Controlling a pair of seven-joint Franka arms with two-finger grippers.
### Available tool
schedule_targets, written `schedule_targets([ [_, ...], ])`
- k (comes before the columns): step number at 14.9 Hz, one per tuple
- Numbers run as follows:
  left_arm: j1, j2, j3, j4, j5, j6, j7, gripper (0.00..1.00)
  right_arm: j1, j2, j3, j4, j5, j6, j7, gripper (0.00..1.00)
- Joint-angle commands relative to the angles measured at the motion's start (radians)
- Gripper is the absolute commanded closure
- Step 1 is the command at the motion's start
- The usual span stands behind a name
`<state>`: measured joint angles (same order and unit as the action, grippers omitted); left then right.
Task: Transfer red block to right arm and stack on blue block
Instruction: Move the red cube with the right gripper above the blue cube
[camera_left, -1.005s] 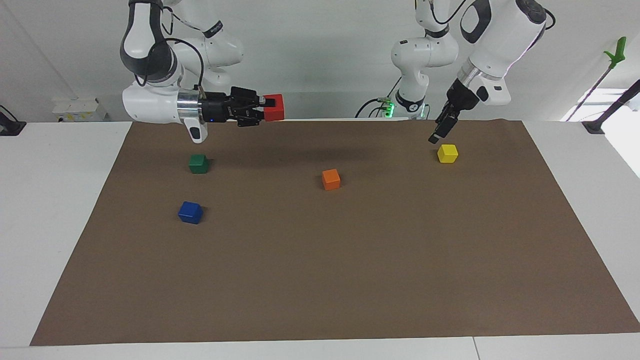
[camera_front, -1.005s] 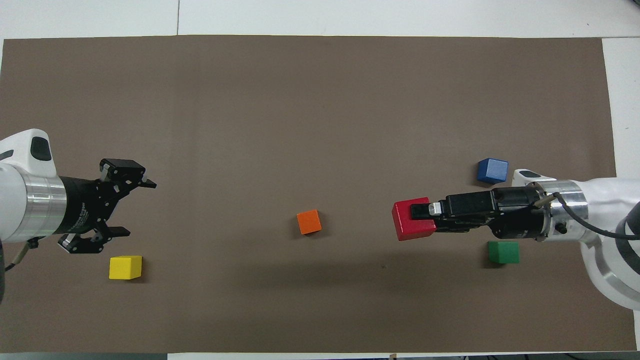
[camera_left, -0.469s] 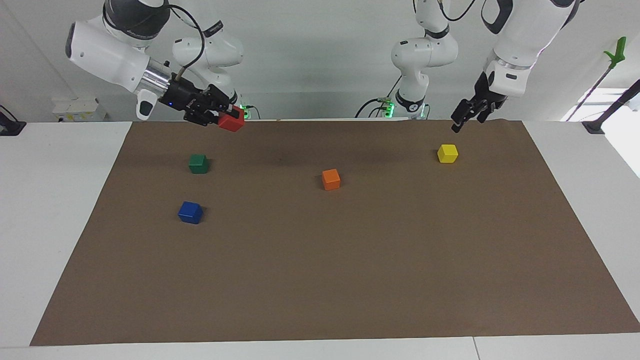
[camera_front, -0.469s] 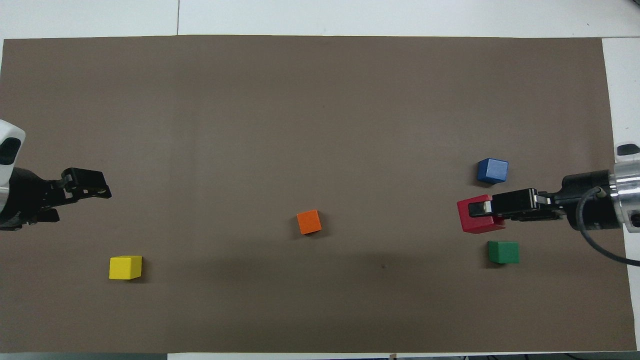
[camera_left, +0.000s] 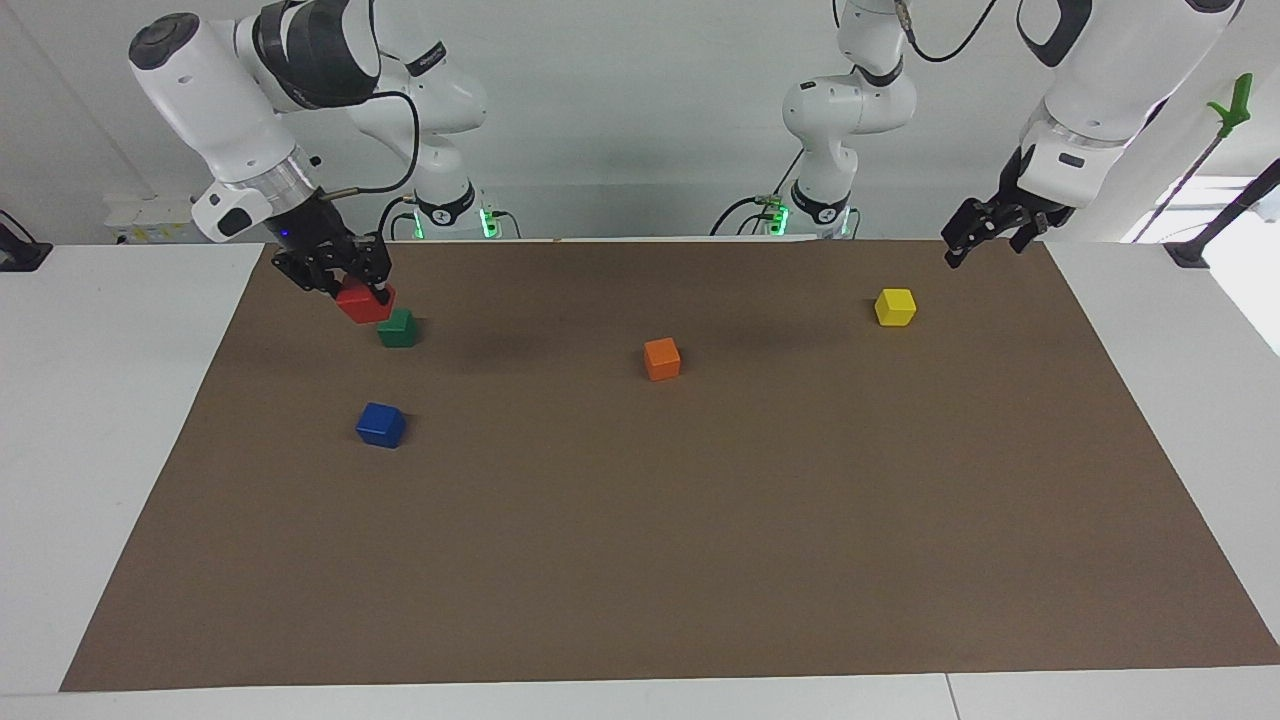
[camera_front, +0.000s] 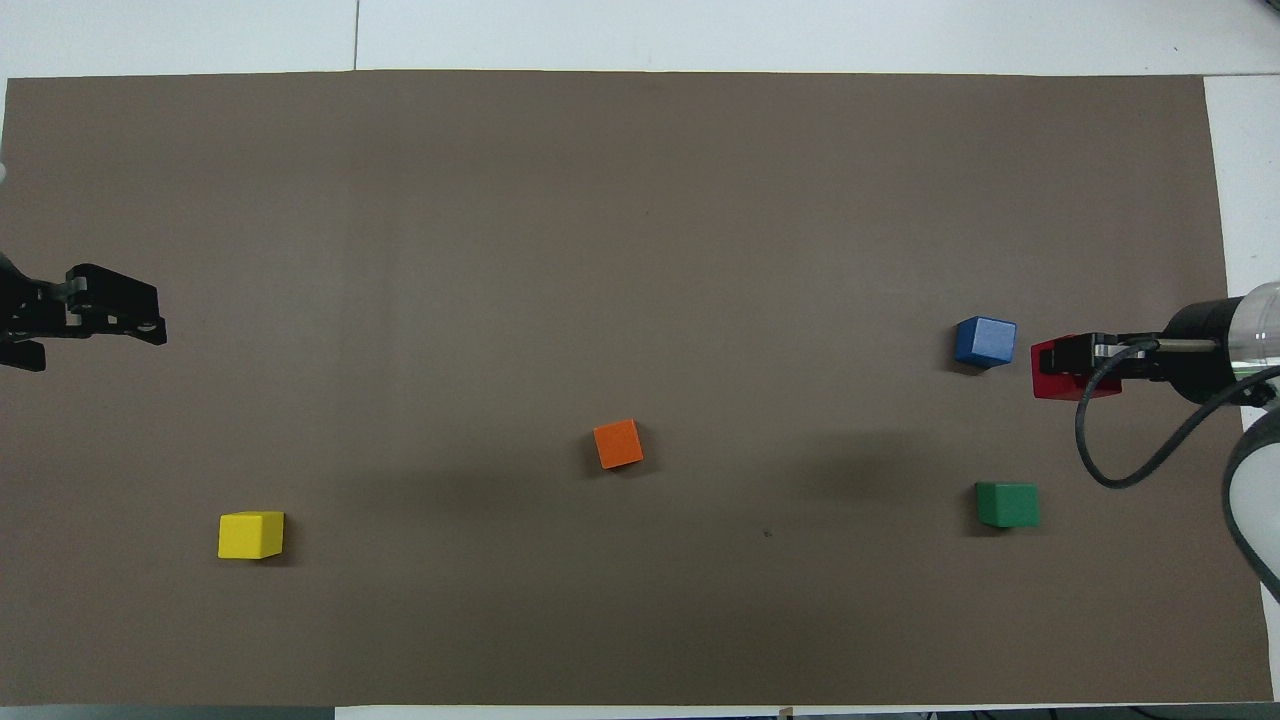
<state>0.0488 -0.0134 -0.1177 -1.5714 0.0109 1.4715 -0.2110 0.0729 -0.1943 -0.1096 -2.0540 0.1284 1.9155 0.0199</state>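
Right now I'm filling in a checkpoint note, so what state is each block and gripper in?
Red block: held in the air by the right gripper, not yet stacked.
Blue block: on the mat, nothing on it.
Green block: on the mat, untouched.
Orange block: on the mat, alone.
Yellow block: on the mat, alone.
Right gripper: shut on the red block.
Left gripper: open, empty, waiting.

Right gripper (camera_front: 1070, 366) holds red block (camera_front: 1052, 380) beside blue block (camera_front: 985, 341).

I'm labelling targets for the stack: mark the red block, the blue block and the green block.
red block (camera_left: 362, 303), facing view, front face below the fingers.
blue block (camera_left: 380, 425), facing view, front face.
green block (camera_front: 1007, 504), overhead view, top face.
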Motion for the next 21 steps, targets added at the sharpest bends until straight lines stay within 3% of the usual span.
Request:
schedule_targets([
  [1,-0.003,-0.016,-0.002,-0.012,0.011,-0.011,0.024,0.00,-0.005,0.079,0.007,0.012,-0.088,0.084,0.054,1.00],
  [4,-0.004,-0.028,-0.007,-0.055,0.011,0.078,0.036,0.00,-0.002,0.171,0.007,0.014,-0.173,0.152,0.058,1.00],
  [10,0.000,-0.034,-0.028,-0.035,0.012,0.015,0.106,0.00,-0.018,0.295,0.005,0.081,-0.188,0.154,0.221,1.00],
  [15,0.008,-0.022,-0.017,-0.015,-0.029,0.032,0.170,0.00,0.001,0.345,0.005,0.068,-0.199,0.241,0.264,1.00],
  [21,0.010,-0.025,-0.011,-0.024,-0.060,0.043,0.171,0.00,0.001,0.342,0.007,0.032,-0.217,0.326,0.294,1.00],
])
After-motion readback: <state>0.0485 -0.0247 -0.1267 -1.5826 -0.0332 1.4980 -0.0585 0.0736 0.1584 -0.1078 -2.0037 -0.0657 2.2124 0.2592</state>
